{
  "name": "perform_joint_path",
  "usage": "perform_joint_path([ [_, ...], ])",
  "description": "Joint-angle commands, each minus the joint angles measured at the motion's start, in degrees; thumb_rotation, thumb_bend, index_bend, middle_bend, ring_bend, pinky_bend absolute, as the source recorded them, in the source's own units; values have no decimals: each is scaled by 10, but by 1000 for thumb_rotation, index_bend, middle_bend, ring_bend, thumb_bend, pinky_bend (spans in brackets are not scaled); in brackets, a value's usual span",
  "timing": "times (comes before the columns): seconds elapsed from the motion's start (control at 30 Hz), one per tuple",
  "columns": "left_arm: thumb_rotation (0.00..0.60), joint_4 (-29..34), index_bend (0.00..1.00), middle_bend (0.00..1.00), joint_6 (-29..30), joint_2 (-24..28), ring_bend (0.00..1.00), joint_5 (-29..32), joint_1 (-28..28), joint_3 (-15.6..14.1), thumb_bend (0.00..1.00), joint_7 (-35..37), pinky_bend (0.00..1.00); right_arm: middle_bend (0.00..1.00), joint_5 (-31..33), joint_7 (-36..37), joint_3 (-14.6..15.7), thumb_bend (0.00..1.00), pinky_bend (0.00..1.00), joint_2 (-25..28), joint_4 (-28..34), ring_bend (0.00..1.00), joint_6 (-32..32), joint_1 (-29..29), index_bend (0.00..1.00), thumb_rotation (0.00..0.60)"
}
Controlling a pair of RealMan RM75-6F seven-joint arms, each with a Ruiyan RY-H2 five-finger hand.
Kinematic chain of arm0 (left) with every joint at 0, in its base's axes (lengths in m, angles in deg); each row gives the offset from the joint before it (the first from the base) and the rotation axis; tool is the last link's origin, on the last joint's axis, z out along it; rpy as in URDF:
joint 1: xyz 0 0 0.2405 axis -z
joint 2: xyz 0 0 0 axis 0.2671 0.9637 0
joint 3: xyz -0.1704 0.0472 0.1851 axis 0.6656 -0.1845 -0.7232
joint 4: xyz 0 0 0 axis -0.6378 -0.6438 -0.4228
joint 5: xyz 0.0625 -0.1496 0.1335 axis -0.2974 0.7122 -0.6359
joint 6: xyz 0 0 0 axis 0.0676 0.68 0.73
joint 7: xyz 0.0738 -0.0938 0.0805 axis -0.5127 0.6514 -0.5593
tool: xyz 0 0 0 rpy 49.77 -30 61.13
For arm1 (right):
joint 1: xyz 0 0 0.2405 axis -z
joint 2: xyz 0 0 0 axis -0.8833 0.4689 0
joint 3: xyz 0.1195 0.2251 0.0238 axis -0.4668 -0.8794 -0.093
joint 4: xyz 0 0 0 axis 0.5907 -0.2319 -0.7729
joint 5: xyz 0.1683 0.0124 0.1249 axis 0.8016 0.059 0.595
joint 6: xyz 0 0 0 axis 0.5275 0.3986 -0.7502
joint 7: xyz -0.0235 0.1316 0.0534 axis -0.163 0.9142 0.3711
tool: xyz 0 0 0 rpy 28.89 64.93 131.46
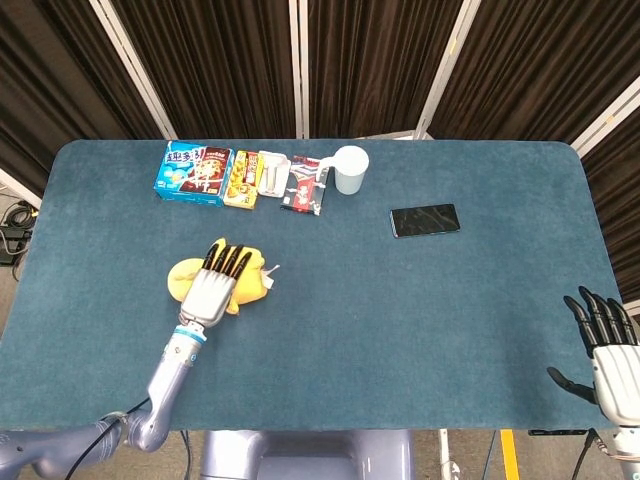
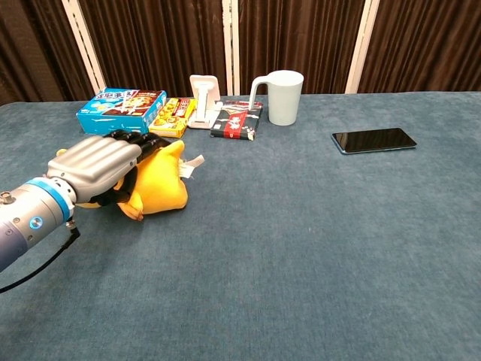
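The left robot hand (image 2: 96,164) lies over the yellow plush toy (image 2: 161,188), hiding much of its top and near side; whether the fingers grip it cannot be told. The right robot hand (image 1: 606,350) is cut off at the head view's right edge. The finer print on the snack boxes (image 1: 192,172) is too small to read.

A white mug (image 1: 350,169), snack boxes (image 1: 192,172) and a phone (image 1: 425,220) lie on the table (image 1: 400,320).

I count one yellow plush toy (image 1: 248,279), one mug (image 1: 350,169) and one phone (image 1: 425,220). I also count three snack packs (image 1: 242,177) and two hands (image 1: 215,290).
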Motion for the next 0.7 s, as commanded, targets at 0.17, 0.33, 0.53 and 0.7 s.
perform_joint_path([
  [0.17,600,17,0,0,5,14,0,7,0,0,1000,-7,0,0,1,0,0,104,0,1,1,0,0,0,26,600],
  [0.33,600,9,0,0,-1,17,0,20,-1,-1,1000,-9,0,0,0,-3,0,104,0,-1,1,0,1,0,25,600],
  [0.53,600,-26,0,0,-11,22,0,41,-10,-8,1000,0,0,0,-1,-11,2,104,0,-3,3,0,4,-1,26,600],
  [0.7,600,-47,0,0,-18,27,0,50,-17,-9,1000,19,0,0,-3,-15,3,104,0,-4,4,0,5,-1,25,600],
])
